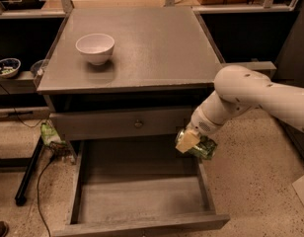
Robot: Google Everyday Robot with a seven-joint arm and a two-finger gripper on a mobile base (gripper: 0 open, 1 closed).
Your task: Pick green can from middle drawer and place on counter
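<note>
A: The two-finger gripper (194, 143), where is it seen?

B: It is seen at the end of the white arm (250, 90), over the right wall of the wide grey open middle drawer (142, 201).

A: Is anything held in it?

B: Yes. Its fingers are closed around the small dark-green metal can (205, 149). The can is held up in the air, just above the drawer's right wall and lower than the flat grey counter top (157, 48).

A: What is seen on the counter?

B: A round white bowl (95, 47) is set on its left side.
</note>
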